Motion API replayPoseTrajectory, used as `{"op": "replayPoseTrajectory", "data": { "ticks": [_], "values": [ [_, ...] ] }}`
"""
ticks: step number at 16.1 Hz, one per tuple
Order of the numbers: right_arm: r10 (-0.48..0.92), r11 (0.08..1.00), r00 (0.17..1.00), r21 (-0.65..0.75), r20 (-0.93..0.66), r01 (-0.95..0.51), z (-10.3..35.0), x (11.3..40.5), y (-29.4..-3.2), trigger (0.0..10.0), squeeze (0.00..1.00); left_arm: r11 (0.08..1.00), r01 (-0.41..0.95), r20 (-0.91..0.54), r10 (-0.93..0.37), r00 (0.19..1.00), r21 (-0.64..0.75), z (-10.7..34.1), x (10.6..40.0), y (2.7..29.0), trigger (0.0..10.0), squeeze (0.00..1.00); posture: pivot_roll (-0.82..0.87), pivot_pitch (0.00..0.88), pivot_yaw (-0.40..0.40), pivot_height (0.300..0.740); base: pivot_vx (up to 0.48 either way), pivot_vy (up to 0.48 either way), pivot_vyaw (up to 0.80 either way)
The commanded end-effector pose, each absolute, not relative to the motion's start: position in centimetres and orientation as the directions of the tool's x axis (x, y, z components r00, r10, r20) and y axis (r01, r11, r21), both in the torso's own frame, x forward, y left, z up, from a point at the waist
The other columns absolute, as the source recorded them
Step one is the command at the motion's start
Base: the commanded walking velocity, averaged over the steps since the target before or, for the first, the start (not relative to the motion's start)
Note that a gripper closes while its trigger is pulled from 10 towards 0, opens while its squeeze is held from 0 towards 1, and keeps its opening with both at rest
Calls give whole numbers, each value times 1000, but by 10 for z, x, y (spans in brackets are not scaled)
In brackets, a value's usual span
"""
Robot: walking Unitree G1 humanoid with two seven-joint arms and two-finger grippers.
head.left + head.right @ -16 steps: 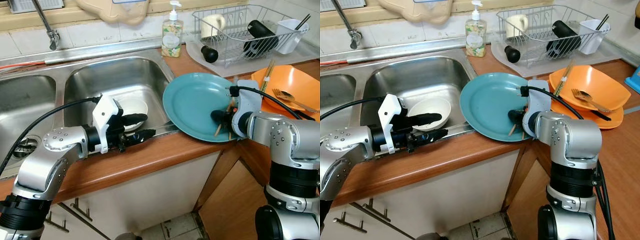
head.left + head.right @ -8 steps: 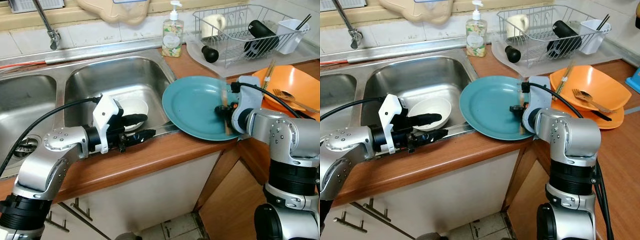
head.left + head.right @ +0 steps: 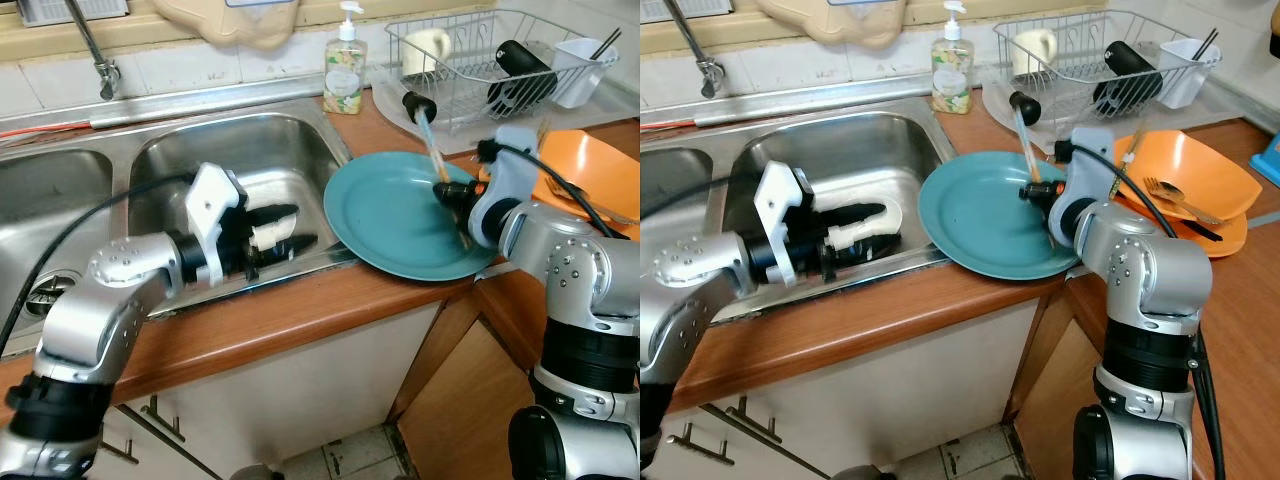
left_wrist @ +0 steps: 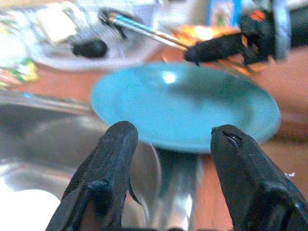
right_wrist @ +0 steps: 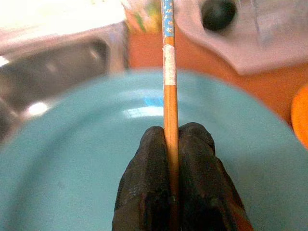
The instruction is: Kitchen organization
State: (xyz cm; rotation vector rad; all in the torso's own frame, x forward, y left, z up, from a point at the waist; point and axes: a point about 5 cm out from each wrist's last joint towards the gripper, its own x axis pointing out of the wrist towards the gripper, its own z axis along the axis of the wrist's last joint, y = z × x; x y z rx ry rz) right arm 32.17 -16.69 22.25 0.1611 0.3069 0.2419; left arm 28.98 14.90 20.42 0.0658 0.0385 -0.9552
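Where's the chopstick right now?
The chopstick is pinched in the right gripper, held above the teal plate on the counter, right of the sink, tip angled toward the dish rack.

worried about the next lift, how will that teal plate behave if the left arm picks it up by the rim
The teal plate looks stiff and glossy, so probably slippery in the open left tool. It leans over the sink edge, so a nudge may slide or tip it. It looks breakable. The right tool holds a chopstick above it.
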Motion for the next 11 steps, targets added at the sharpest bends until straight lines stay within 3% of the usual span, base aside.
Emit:
{"op": "replayPoseTrajectory", "data": {
  "ticks": [1, 2, 4, 5, 6, 9, 10, 11],
  "values": [
    [344, 930, 929, 187, -134, -317, 242, 317, -162, 0, 0, 638, 770, -9, -770, 638, -9, 215, 299, 153, 10000, 35, -84, 0, 46, 740, 0, 0, 0],
    [397, 908, 914, 183, -83, -377, 248, 314, -158, 0, 0, 649, 758, 25, -759, 651, -59, 218, 303, 152, 10000, 1000, -82, 0, 47, 740, 0, 0, 0],
    [498, 856, 867, 164, -9, -490, 255, 307, -150, 0, 0, 610, 781, 100, -775, 623, -134, 224, 304, 143, 10000, 1000, -82, 0, 49, 740, 0, 0, 0],
    [583, 804, 812, 121, 30, -582, 258, 298, -138, 0, 0, 546, 798, 211, -774, 597, -254, 233, 308, 130, 10000, 275, -82, 0, 49, 740, 0, 0, 0],
    [622, 774, 781, 107, 50, -624, 259, 294, -132, 0, 0, 493, 810, 267, -774, 575, -317, 240, 308, 123, 10000, 0, -79, 0, 51, 740, 0, 0, 0],
    [732, 675, 677, 50, 75, -736, 259, 279, -115, 0, 0, 430, 812, 290, -781, 554, -394, 240, 313, 113, 10000, 0, -79, 0, 67, 740, 0, 0, 0],
    [772, 632, 632, 24, 75, -775, 257, 272, -109, 0, 0, 409, 803, 296, -777, 556, -433, 236, 315, 110, 6980, 0, -78, 0, 71, 740, 0, 0, 0],
    [796, 602, 601, 11, 75, -799, 255, 267, -105, 0, 0, 398, 778, 297, -762, 575, -486, 232, 318, 108, 2196, 0, -79, 0, 76, 740, 0, 0, 0]
  ]
}}
